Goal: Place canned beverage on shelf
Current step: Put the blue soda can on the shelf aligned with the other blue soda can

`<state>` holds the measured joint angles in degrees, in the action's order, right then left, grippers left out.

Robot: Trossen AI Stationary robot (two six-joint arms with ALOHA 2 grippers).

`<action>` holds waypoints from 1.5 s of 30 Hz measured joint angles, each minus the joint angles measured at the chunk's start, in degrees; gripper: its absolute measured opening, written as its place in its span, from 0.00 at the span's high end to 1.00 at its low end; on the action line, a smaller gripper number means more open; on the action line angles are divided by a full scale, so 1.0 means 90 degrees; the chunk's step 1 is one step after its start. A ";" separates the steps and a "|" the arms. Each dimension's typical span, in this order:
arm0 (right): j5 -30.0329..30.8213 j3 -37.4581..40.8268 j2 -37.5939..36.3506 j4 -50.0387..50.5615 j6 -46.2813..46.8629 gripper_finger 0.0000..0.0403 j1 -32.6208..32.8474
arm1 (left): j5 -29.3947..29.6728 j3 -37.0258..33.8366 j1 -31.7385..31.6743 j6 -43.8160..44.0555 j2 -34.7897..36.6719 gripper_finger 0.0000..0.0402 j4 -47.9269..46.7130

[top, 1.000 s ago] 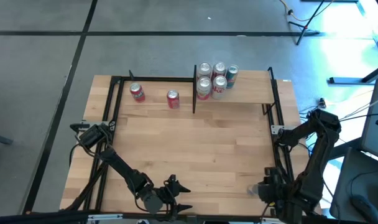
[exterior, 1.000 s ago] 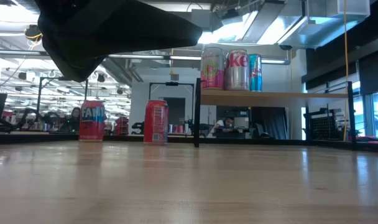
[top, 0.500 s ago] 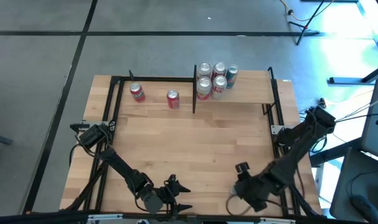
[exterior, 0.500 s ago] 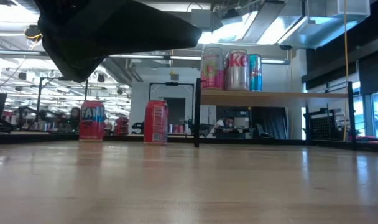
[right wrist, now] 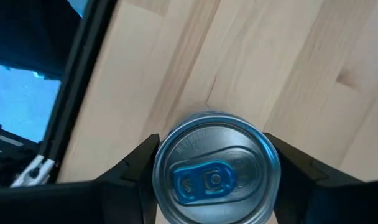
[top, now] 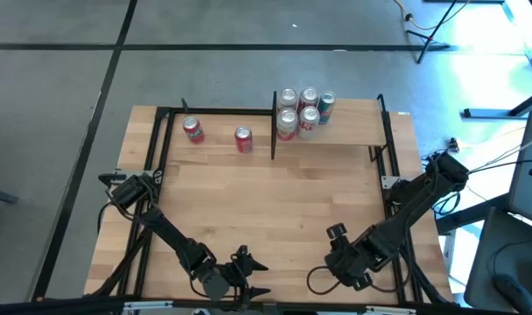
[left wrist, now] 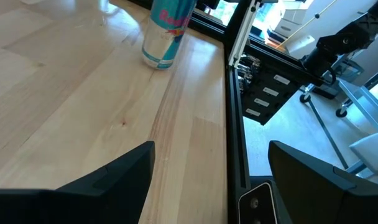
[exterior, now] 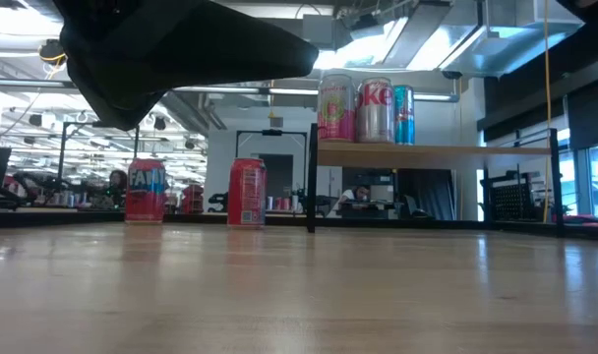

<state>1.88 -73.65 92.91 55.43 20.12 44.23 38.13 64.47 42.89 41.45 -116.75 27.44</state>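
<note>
A silver-topped can (right wrist: 215, 168) with a blue tab sits between the fingers of my right gripper (right wrist: 215, 163), near the table's front right (top: 340, 262). The left wrist view shows the same can (left wrist: 164, 31), pink and teal, slightly tilted, beside the black frame rail. My left gripper (top: 253, 275) waits open at the near edge, nothing between its fingers (left wrist: 108, 180). The shelf (top: 353, 133) stands raised at the far right and carries several cans (top: 301, 109); the low view shows its board (exterior: 437, 152). My right gripper pinches the can's side wall just under the top rim (right wrist: 159, 163) between its two fingers (right wrist: 130, 171), one on each side. The fingers come from above, pointing steeply down. The can is near upright; whether its base touches the tabletop cannot be told.
Two red cans (top: 192, 130) (top: 243, 139) stand on the tabletop at the far left, left of the shelf's black post (top: 274, 122). Black frame rails (top: 397, 219) run along the table's sides. Bare wood (top: 275, 201) lies between the grippers and the shelf.
My right gripper has gone along the near edge toward the table's left, away from the right rail, rolling about its own axis. The can has gone with it between the fingers. The gap between the fingers shows no change.
</note>
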 joint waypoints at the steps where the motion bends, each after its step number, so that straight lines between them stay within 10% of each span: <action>1: 0.0002 -0.0001 0.0039 0.0016 -0.0006 0.51 0.0000 | -0.0008 0.0000 0.0000 -0.0002 0.0000 0.25 -0.0002; 5: 0.0004 -0.0019 0.0087 -0.0003 -0.0010 0.49 0.0000 | -0.0010 0.0000 0.0000 -0.0002 0.0000 0.25 -0.0002; 15: 0.0001 -0.0276 0.0058 0.0368 0.0562 0.03 0.0002 | -0.0012 0.0000 0.0001 -0.0003 0.0000 0.25 -0.0004; 31: 0.0878 -0.0698 0.0029 0.0852 0.4143 0.14 0.0483 | -0.0008 0.0000 -0.0010 0.0022 0.0000 0.25 -0.0002; 45: 0.0978 -0.0180 0.0029 0.0751 0.4440 0.14 0.0459 | 0.0015 0.0000 -0.0017 0.0049 0.0000 0.25 -0.0001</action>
<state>10.68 -75.26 93.17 62.19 60.08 48.36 38.26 64.47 42.74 41.89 -116.75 27.43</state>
